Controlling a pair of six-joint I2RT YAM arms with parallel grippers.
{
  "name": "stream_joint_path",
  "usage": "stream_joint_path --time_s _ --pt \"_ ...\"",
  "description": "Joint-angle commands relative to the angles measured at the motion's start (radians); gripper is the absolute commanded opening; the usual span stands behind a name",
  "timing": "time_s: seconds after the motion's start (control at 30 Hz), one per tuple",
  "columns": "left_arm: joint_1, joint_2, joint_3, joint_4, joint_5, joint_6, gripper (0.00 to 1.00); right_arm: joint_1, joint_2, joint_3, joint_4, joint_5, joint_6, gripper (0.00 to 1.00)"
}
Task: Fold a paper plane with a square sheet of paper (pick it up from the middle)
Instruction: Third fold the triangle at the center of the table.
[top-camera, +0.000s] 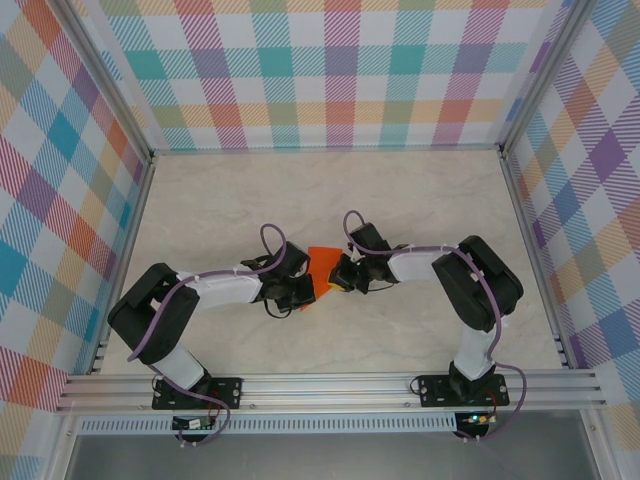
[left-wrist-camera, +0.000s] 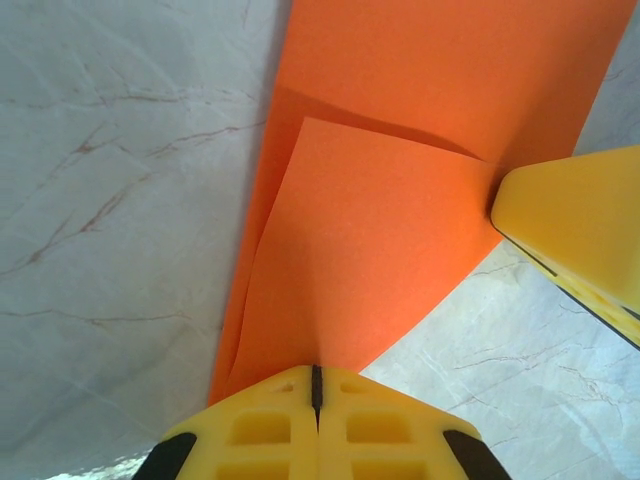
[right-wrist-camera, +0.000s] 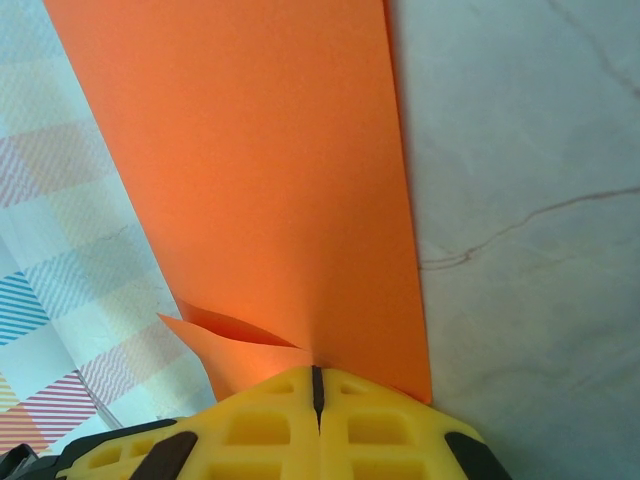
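Nothing here can be read; the orange paper (left-wrist-camera: 400, 120) is blank on the faces I can see; the checked walls (top-camera: 340, 70) and marbled table (top-camera: 250, 200) carry only pattern.

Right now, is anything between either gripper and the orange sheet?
Nothing visible stands in the way. The left gripper and the right gripper are each shut directly on the partly folded square sheet of paper, gripping it from opposite sides.

table (top-camera: 420, 190): pale marbled top, brown veins. aluminium rail (top-camera: 330, 385) along 6 o'clock edge. square sheet of paper (top-camera: 322, 262) at centre, contact with top unclear.
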Motion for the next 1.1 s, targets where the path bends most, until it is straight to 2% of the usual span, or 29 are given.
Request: stream_joint_path --time_s 0.0,0.27,0.5,0.73,1.07 --pt "-0.013 0.026 -0.028 -0.085 -0.039 0.021 0.00 0.006 0.065 -0.016 -0.113 0.070 -0.004 0.03" --pt "-0.014 -0.060 0.013 -0.137 0.006 0.041 0.00 0.006 0.070 -0.012 -0.121 0.073 -0.005 0.03" --pt "-0.014 -0.031 -0.019 -0.138 0.007 0.036 0.00 0.006 0.075 -0.009 -0.125 0.070 -0.004 0.03" --pt "-0.013 -0.011 -0.016 -0.207 -0.075 0.049 0.00 0.006 0.078 -0.010 -0.128 0.072 -0.005 0.03" --pt "-0.013 -0.041 -0.052 -0.248 -0.089 0.053 0.00 0.006 0.074 -0.011 -0.138 0.081 -0.007 0.03"
